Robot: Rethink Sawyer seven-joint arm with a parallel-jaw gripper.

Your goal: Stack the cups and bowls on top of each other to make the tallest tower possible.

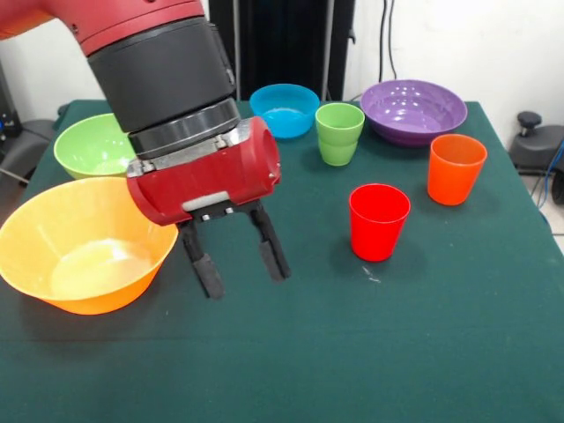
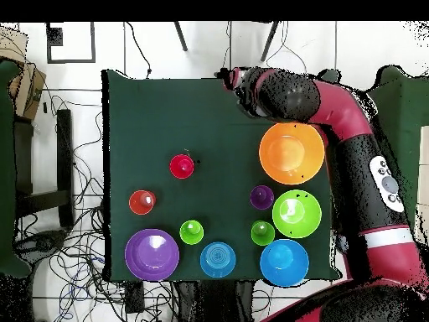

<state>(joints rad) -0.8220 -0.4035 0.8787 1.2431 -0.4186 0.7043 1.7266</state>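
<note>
My gripper (image 1: 245, 277) hangs open and empty above the table, just right of the big yellow-orange bowl (image 1: 84, 247). A red cup (image 1: 379, 222) stands to its right, and an orange cup (image 1: 456, 169) farther right. A light green cup (image 1: 339, 132) stands between a blue bowl (image 1: 284, 110) and the purple bowl (image 1: 413, 110). The light green bowl (image 1: 88, 145) is behind the yellow-orange one. In the overhead view the gripper (image 2: 229, 79) is near the table's top edge. A purple cup (image 2: 261, 197), a second green cup (image 2: 262, 232) and a second blue bowl (image 2: 284, 262) show only there.
All cups and bowls stand apart on the green table (image 1: 423, 352), none stacked. My arm (image 2: 360, 142) reaches along the table's right side in the overhead view. Cables and chair legs lie beyond the table's edges.
</note>
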